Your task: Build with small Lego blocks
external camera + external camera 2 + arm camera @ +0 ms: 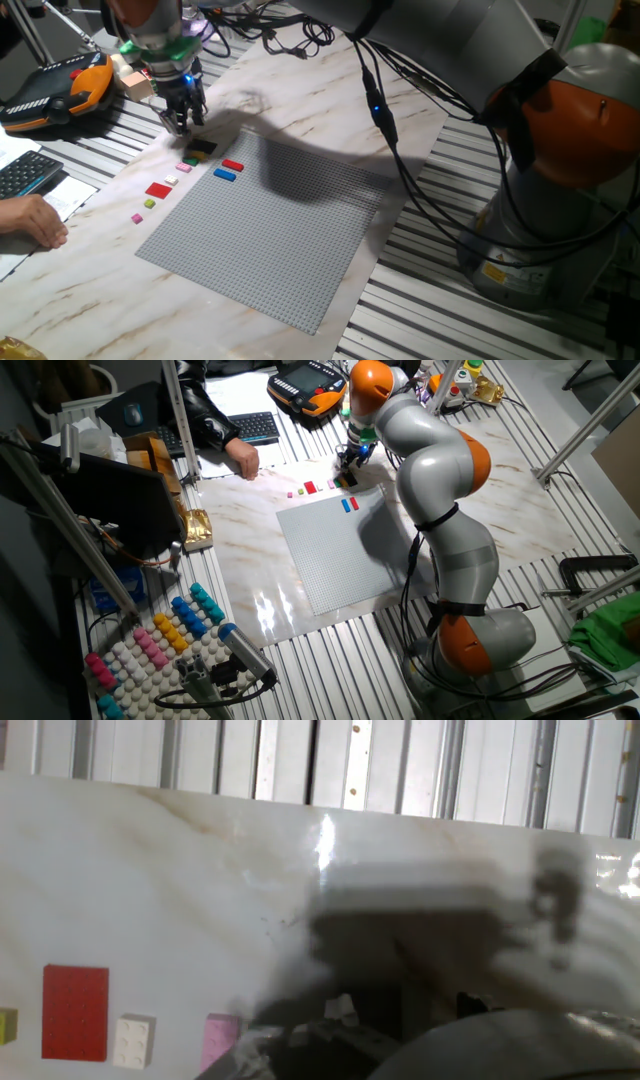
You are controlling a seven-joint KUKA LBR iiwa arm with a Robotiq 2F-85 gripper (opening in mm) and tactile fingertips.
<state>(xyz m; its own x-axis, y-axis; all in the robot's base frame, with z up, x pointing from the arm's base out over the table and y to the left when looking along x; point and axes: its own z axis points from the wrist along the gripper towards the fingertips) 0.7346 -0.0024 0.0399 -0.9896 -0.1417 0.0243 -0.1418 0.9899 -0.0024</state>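
arm point(440, 480): grey links | orange joints | black cables | green ring

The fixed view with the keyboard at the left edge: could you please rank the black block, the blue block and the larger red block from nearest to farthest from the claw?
1. Black block, just below the claw.
2. Blue block, on the baseplate's corner.
3. Larger red block, off the baseplate, toward the keyboard.

A marble-look board point(250, 550) lies on a table of metal slats point(560, 470). Beside the board, a keyboard point(245, 426) and a dark monitor point(110, 500) stand.
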